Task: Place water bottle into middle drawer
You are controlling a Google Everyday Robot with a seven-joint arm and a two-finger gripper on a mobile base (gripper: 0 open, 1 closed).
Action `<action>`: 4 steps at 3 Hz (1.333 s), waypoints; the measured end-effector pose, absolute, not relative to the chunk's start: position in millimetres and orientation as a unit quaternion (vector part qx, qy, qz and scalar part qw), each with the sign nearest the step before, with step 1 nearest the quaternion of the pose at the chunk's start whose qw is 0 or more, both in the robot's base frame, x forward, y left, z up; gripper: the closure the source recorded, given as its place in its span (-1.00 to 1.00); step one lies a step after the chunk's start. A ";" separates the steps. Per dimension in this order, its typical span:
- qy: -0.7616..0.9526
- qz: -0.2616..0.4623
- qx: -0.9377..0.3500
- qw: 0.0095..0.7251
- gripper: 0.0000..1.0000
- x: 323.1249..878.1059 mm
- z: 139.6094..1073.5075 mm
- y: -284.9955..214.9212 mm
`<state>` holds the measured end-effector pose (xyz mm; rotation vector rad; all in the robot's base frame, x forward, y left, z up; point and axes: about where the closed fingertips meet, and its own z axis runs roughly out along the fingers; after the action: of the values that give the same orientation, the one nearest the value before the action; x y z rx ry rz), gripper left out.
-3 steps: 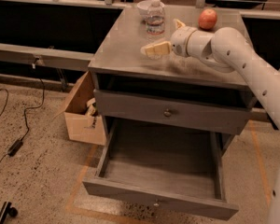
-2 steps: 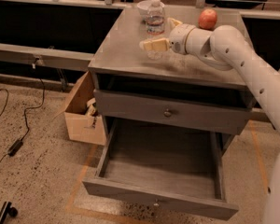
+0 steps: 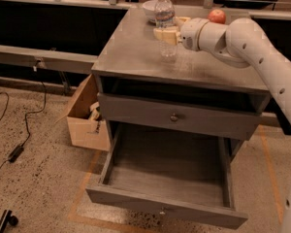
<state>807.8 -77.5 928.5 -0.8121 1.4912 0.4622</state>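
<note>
Just above the counter (image 3: 136, 52), toward its back edge, the water bottle (image 3: 164, 9) is held upright just in front of a white bowl (image 3: 149, 7), with the claw (image 3: 168, 31) reaching in from the right at the bottle's lower half. The claw has closed on the bottle. The step in hand looks like the lift, and it would go best with a hold around the ribbed body below the label, square to the bottle so the light plastic does not tip or squirt out. A straight lift should clear the bowl and the apple (image 3: 217, 16) before the bottle goes forward over the counter's front edge. The middle drawer (image 3: 165, 208) below stands pulled out, ready to take it. The bowl's right side is hidden behind the bottle, and the arm runs out of view on the right.
</note>
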 end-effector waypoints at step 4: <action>0.624 0.299 -0.385 0.610 1.00 620.3 960.3 -85.8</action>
<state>620.3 -85.8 960.3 -0.8900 1.4417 0.6901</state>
